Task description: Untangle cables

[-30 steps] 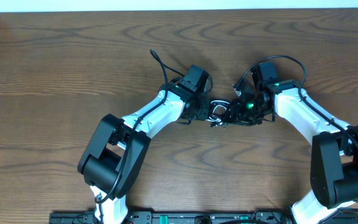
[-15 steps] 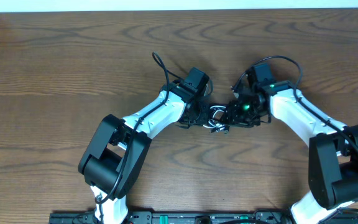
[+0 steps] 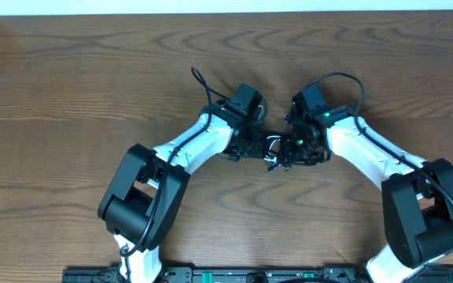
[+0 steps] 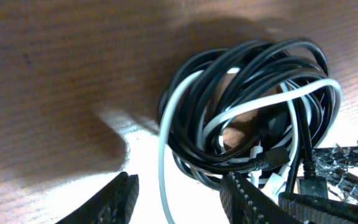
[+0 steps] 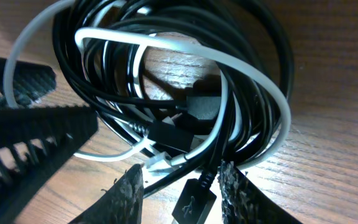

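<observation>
A small tangle of cables (image 3: 272,148), black strands coiled with a white one, lay on the brown wooden table (image 3: 69,94). Both arms met at the tangle. The left gripper (image 4: 182,202) sat just left of it, jaws apart, a white strand (image 4: 164,186) running between them. The right gripper (image 5: 182,196) sat just right of it, jaws also apart, a black plug (image 5: 194,200) between them.

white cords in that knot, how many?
1: the white cord loops over and through the black cords in the knot. Another could be hidden deeper inside.
</observation>
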